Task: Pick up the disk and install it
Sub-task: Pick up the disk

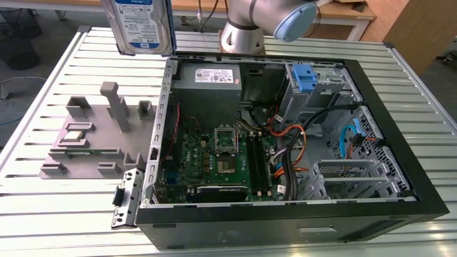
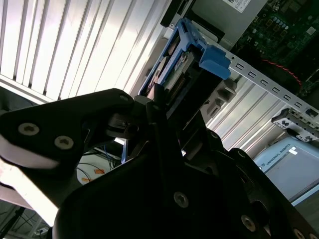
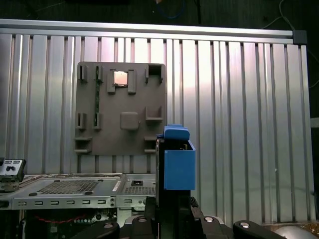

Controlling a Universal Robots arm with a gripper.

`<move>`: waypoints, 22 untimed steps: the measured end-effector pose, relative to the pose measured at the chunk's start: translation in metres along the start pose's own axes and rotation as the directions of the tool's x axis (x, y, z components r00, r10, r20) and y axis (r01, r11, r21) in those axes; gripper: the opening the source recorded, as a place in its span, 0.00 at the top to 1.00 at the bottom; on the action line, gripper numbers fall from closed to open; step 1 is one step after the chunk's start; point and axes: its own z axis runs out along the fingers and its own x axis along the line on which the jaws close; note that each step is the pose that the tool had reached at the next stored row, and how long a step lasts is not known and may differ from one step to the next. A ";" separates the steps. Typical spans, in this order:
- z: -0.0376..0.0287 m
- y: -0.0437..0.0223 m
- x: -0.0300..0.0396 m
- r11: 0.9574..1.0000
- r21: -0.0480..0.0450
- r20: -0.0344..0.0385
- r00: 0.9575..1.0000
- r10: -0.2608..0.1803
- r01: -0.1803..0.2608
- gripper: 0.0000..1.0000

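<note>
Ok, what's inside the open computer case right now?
A green motherboard, a grey power supply, a blue latch and bundled cables. The cables hide part of the board beneath them. The disk is not inside; it hangs above the table.

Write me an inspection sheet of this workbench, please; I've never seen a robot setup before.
Surface: slatted metal table, carrying an open computer case.
Job's things: the disk, in its blue bracket, is held in the air over the table, not in the case.
Clutter: grey parts fixture on the table, at the exterior view's left of the case.
Jaws: around the disk in both wrist views.
Cables: orange, black and blue cables lie loose inside the case.
Surroundings: arm's base at the table's far edge; wooden furniture beyond.
</note>
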 end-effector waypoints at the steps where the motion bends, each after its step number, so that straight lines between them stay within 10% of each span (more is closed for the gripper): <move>1: -0.0001 -0.0011 0.0000 1.000 0.000 0.000 1.000 0.000 0.000 0.65; 22: -0.0008 -0.0200 -0.0003 1.000 0.000 0.000 1.000 0.000 0.000 0.65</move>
